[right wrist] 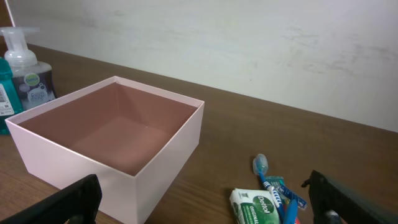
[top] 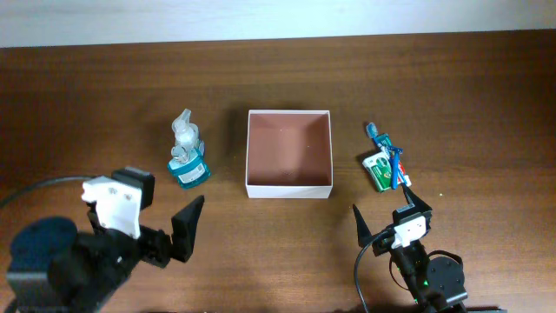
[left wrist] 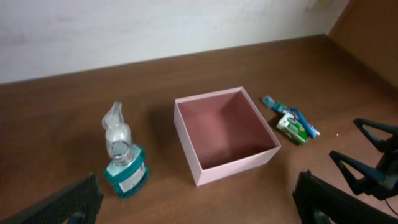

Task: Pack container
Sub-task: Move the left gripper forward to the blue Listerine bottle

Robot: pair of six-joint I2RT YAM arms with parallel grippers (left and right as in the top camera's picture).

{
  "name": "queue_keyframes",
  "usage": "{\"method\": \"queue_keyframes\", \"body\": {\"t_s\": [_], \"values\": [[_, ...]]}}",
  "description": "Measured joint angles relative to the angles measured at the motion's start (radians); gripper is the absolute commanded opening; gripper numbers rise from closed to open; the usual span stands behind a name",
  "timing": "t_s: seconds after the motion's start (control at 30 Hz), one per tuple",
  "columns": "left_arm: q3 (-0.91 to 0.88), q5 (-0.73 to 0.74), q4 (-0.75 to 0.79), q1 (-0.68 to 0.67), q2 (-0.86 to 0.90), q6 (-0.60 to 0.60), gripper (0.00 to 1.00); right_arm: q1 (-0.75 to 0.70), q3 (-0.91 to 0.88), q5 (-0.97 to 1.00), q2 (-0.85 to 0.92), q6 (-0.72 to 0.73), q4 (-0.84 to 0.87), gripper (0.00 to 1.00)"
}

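The container (top: 289, 186), a square shallow box with white walls and a pinkish-brown inside, stands empty mid-table; it also shows in the left wrist view (left wrist: 233, 171) and the right wrist view (right wrist: 161, 165). A teal bottle and a clear soap pump bottle (top: 187, 156) stand left of it. A green soap bar (top: 380, 169) and a blue toothbrush (top: 388, 156) lie right of it. My left gripper (top: 165, 217) is open and empty, in front of the bottles. My right gripper (top: 388, 217) is open and empty, in front of the soap bar.
The brown wooden table (top: 287, 261) runs back to a white wall (top: 261, 17). A black cable (top: 35, 187) curves by the left arm. In the left wrist view the right gripper's fingers (left wrist: 373, 158) show at the right edge.
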Motion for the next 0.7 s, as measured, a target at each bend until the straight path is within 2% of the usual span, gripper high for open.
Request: {"method": "queue_keyframes", "body": {"t_s": [0.33, 0.5, 0.7], "values": [[0.015, -0.020, -0.029, 0.000, 0.088, -0.004, 0.99, 0.000, 0.000, 0.000, 0.000, 0.000, 0.000, 0.99], [0.017, -0.132, -0.056, 0.000, 0.165, -0.068, 0.99, 0.000, 0.000, 0.000, 0.000, 0.001, 0.000, 0.99], [0.017, -0.199, -0.058, 0.000, 0.330, -0.100, 0.99, 0.000, 0.000, 0.000, 0.000, 0.000, 0.000, 0.99]]}}
